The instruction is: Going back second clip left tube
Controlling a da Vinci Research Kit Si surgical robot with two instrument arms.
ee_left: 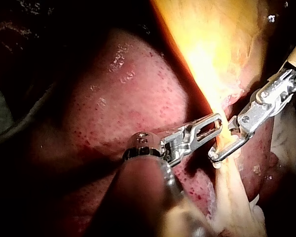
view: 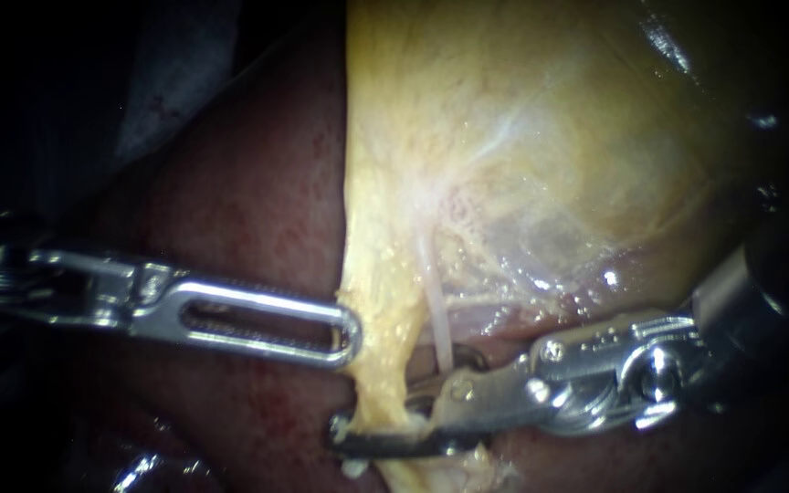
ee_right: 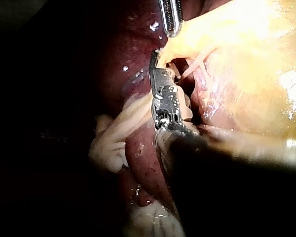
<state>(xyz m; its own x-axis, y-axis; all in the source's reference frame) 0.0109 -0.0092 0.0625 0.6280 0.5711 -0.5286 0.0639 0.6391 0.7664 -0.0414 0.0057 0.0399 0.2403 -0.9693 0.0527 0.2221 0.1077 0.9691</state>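
right instrument (view: 376, 422) at 5 o'clock, jaws open astride left tube (view: 378, 365) near 6 | no clip made out | left instrument (view: 351, 333) against tube's 9 o'clock side, grip unclear | pull-back not yet done, I'd say

The left tube (view: 378, 365) is seen as a yellow, fat-covered strand drawn down from the gallbladder (view: 541, 137) and narrowed toward its lower end. A thin pale tube (view: 440, 324) is seen just beside it. Low down, it is straddled by the parted jaws of the right instrument (view: 378, 424). Whether it bears a clip cannot be told.
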